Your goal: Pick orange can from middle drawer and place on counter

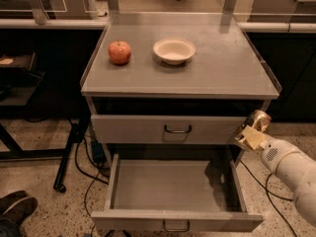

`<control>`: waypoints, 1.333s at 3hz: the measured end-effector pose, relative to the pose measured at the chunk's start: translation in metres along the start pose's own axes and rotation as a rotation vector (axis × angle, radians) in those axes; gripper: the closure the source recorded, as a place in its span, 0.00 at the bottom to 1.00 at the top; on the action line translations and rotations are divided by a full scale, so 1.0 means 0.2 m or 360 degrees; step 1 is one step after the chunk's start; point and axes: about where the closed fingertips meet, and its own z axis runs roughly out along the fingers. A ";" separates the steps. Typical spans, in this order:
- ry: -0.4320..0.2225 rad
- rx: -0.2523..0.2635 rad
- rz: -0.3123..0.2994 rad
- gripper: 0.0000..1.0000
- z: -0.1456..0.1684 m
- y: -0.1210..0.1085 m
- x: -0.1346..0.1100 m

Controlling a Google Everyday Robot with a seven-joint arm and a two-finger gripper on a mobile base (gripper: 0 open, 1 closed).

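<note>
Clamping the shiny golden orange can (259,119), the claw (251,134) hangs beside the cabinet (129,130).

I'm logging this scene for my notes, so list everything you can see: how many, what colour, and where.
counter: one, matte grey, top of the cabinet
apple: one, red, left on the counter
bowl: one, cream, on the counter to the right of the apple
upper drawer: one, light grey, shut, just under the counter
middle drawer: one, light grey, open, nothing visible inside
orange can: one, golden-orange, out of the drawer, at the cabinet's right edge below counter level
cables: several, black, on the floor left of the cabinet
shoes: two, dark, bottom left corner
tool: one, beige, shut on the orange can, beside the upper drawer's right end
arm: one, white, lower right
</note>
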 end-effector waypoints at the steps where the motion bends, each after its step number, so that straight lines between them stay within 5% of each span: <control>1: -0.0058 -0.0014 -0.0025 1.00 0.01 0.01 -0.06; 3: -0.0297 -0.0036 -0.0079 1.00 0.05 0.04 -0.28; 4: -0.0302 -0.0035 -0.0081 1.00 0.05 0.04 -0.28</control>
